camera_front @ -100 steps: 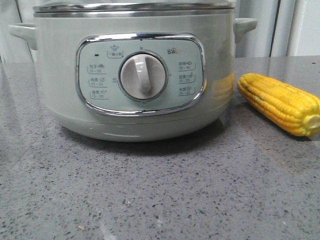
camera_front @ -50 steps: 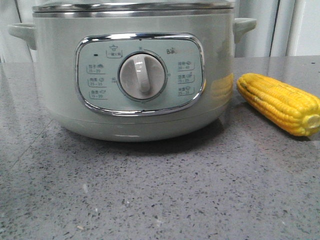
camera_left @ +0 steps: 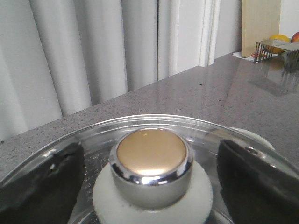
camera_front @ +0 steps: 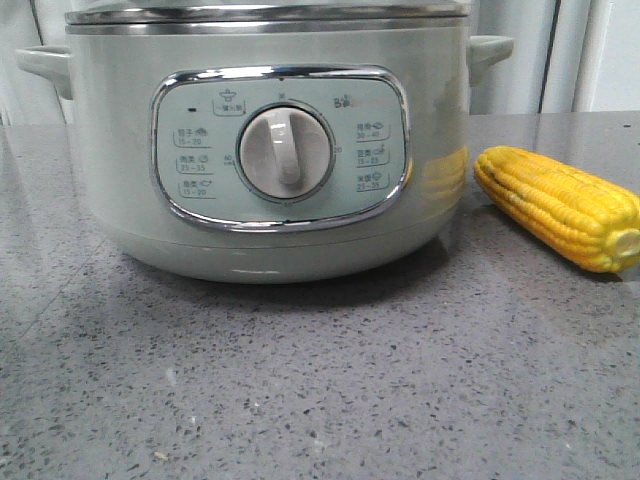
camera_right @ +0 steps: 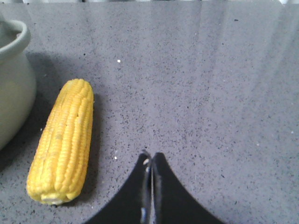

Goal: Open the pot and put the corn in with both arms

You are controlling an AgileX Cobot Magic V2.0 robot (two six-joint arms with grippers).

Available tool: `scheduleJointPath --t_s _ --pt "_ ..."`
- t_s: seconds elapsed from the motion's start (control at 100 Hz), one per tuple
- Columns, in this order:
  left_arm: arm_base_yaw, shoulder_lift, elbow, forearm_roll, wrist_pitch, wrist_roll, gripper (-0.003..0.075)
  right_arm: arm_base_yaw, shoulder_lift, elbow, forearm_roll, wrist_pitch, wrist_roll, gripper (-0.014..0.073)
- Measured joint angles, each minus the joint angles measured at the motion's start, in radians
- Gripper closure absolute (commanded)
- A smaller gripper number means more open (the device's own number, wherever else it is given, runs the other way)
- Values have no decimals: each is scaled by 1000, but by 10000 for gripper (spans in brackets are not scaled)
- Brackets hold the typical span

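Observation:
The pale sage-green pot [camera_front: 270, 150] stands on the grey counter with its glass lid [camera_left: 98, 140] on. The lid's gold-topped chrome knob [camera_left: 151, 165] sits between the two black fingers [camera_left: 42, 186] of my left gripper [camera_left: 150, 182], which is open with a gap on each side of the knob. The yellow corn [camera_front: 558, 205] lies on the counter to the right of the pot; it also shows in the right wrist view [camera_right: 63, 140]. My right gripper [camera_right: 151, 158] is shut and empty above bare counter, beside the corn and apart from it. Neither gripper shows in the front view.
A pot side handle [camera_right: 11, 39] shows at the edge of the right wrist view. White curtains [camera_left: 93, 51] hang behind the counter. A wire rack with fruit [camera_left: 275, 46] and a wooden board [camera_left: 259, 25] stand far off.

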Motion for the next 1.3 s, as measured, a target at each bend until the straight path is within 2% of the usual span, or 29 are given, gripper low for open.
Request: scheduleJointPath --t_s 0.12,0.23,0.34,0.43,0.52,0.69,0.75,0.81,1.09,1.3 --pt "0 47 -35 0 0 0 200 0 0 0 7 21 0 657" --pt "0 77 -62 0 0 0 235 0 3 0 26 43 0 657" --pt "0 97 -79 0 -5 0 304 4 8 0 28 64 0 657" --pt "0 99 -81 0 -8 0 405 21 33 -20 39 113 0 644" --pt "0 99 -81 0 -10 0 514 45 79 -65 64 171 0 573" --pt "0 99 -81 -4 -10 -8 692 83 206 -180 111 263 0 344" --pt "0 99 -81 -5 -10 -8 738 93 262 -221 118 282 0 292" --pt "0 99 -81 -6 -10 -8 741 98 322 -259 130 301 0 268" --pt "0 99 -81 -6 -11 -8 741 101 619 -389 200 377 0 270" --pt "0 99 -81 -6 -11 -8 741 133 751 -443 249 382 0 270"
